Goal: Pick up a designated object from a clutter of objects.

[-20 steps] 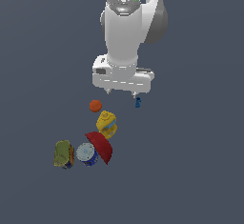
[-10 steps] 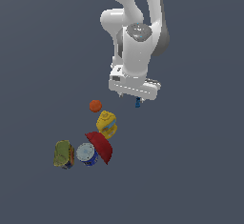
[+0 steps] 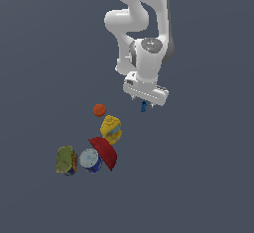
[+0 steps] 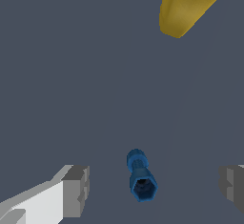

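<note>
Both fingers [image 4: 75, 191] stood apart around the blue bolt [image 4: 141, 176]; I judged centring the gripper [image 4: 155, 189] before closing was wisest.

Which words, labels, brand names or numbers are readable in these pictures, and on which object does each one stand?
None can be read.
Round blue-and-white can: the marks on it are too blurred to read.
Green-yellow packet: print too blurred to read.
Tiny blue bolt-like piece: no marking visible.

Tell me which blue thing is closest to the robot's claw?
The tiny blue bolt, lying between the open fingers of the claw. The blue-and-white can is far bigger and sits away among the other things.
</note>
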You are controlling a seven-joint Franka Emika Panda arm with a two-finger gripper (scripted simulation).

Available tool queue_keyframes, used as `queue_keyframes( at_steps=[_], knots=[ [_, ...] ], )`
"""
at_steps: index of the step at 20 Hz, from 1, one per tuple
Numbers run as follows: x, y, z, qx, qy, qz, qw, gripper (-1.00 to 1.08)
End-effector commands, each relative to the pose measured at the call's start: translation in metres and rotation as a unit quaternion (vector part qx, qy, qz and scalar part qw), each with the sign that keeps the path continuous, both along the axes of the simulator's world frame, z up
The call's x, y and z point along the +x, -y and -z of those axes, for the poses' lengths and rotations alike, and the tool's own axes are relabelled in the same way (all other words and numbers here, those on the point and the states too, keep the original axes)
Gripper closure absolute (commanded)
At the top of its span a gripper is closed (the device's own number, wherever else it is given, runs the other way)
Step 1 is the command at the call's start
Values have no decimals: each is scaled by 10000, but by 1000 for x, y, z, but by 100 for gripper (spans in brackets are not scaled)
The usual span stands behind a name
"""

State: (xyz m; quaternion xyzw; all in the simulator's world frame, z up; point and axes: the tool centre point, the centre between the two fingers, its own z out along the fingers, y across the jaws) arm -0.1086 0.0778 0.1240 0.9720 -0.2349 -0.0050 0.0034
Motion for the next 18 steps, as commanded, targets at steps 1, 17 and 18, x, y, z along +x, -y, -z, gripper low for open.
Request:
queue_keyframes(
  at_steps=[1,17,18],
  knots=[
    [-12,-6,10,6,21,179,9998,-92],
    [-39,-16,31,16,53,550,9985,-92],
    [-39,-16,32,16,53,550,9985,-92]
  ],
)
